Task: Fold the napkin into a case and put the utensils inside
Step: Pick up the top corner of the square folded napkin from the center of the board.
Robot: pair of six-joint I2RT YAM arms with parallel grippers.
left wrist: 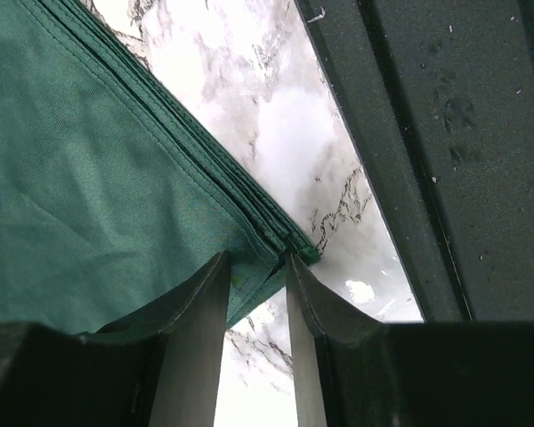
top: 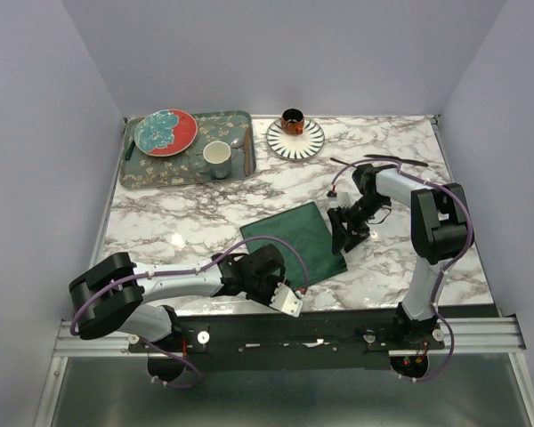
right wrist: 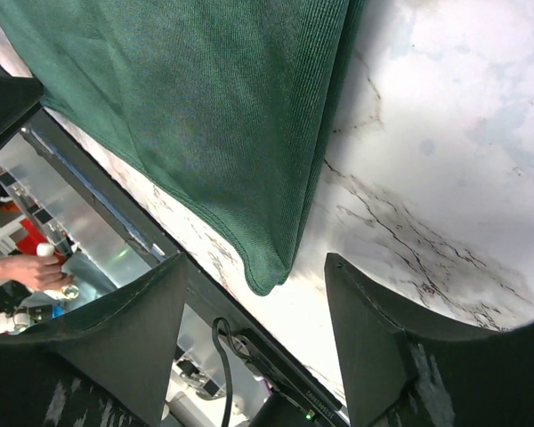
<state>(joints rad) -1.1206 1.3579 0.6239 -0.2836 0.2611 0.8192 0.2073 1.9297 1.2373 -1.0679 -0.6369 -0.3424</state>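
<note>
The dark green napkin (top: 295,238) lies folded flat near the table's front middle. My left gripper (top: 289,301) is at its near corner. In the left wrist view the stacked hems of the napkin (left wrist: 116,160) end in a corner between my left gripper's (left wrist: 256,258) tips, which stand narrowly apart. My right gripper (top: 349,236) is partly open at the napkin's right edge. In the right wrist view (right wrist: 256,260) a rounded corner of the napkin (right wrist: 214,116) points into the gap. Slim black utensils (top: 399,161) lie behind the right arm, partly hidden.
A patterned tray (top: 240,120) at the back left holds a red and teal plate (top: 165,132), a mug (top: 217,158) and a silver spoon (top: 238,142). A striped plate (top: 311,142) with a small cup (top: 292,118) stands beside it. The dark front rail (left wrist: 445,151) is close.
</note>
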